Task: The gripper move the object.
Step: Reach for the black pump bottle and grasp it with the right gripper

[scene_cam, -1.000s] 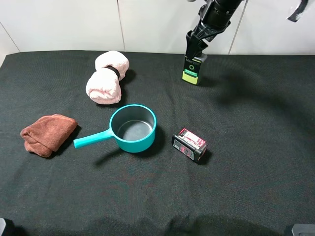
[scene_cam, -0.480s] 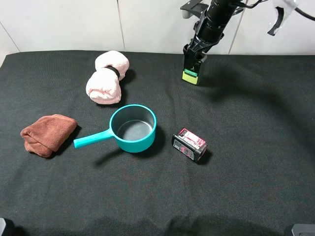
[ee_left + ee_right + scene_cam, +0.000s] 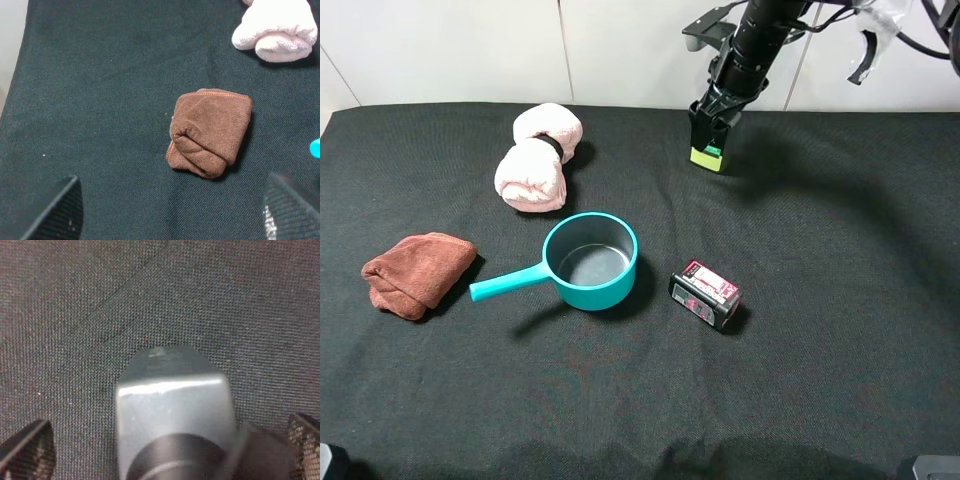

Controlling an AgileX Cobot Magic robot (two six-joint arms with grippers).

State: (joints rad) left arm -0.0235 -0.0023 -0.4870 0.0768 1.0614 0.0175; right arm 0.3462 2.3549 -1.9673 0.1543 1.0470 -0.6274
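Note:
The dark pump bottle (image 3: 706, 154) stands upright at the back of the black cloth; only its lime-green label bottom shows under the claw. My right gripper (image 3: 710, 128) is lowered over it from above. In the right wrist view the bottle (image 3: 172, 400) sits between the two fingertips (image 3: 27, 450), which stand wide apart on either side without touching it; the right gripper (image 3: 165, 445) is open. My left gripper (image 3: 175, 210) is open and empty, hovering above a brown cloth (image 3: 210, 132). It is out of the high view.
A teal saucepan (image 3: 588, 262) with its handle pointing left sits mid-table. A black-and-pink box (image 3: 706, 295) lies to its right. A pink rolled towel (image 3: 537, 158) is at the back left, and the brown cloth (image 3: 416, 272) at the left. A white wall stands behind.
My right gripper has come down over the bottle, covering most of it; a second ago its label showed in full. The bottle has not moved. Nothing else has shifted.

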